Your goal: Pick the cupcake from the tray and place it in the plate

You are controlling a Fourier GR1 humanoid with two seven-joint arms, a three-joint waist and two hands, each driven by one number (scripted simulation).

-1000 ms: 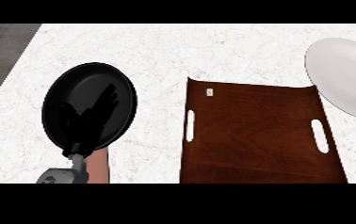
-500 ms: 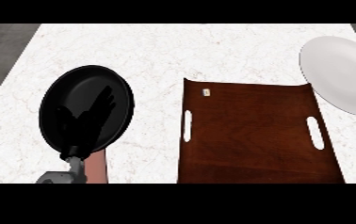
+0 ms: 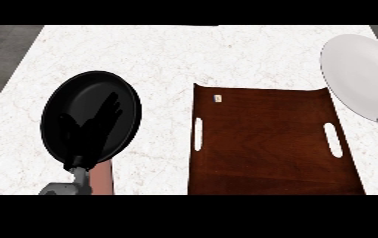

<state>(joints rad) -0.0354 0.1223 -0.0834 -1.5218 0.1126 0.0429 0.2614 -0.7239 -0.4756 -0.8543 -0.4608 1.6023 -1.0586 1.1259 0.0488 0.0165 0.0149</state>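
In the head view, the brown tray (image 3: 273, 147) lies on the marble counter (image 3: 184, 52), right of the middle. A very small pale thing (image 3: 217, 98) sits on the tray in its far left corner. I take it for the cupcake, but it is too small to be sure, and I cannot see any long axis on it. The white plate (image 3: 356, 77) is at the right edge of the view, partly cut off, just beside the far right corner of the tray.

At the left is a black frying pan (image 3: 59, 112). The left hand (image 3: 92, 132) shows dark over the pan, with its fingers spread and straight, and it holds nothing. The right hand is not visible.

The cupcake lies to the right of the left hand and a little farther away, across the gap between pan and tray. Only this hand is visible, so it looks the nearer one. The plate is well apart from it, on the right side.

Compared with the earlier frames, pan and tray sit slightly more to the left. The hand has the same pose.
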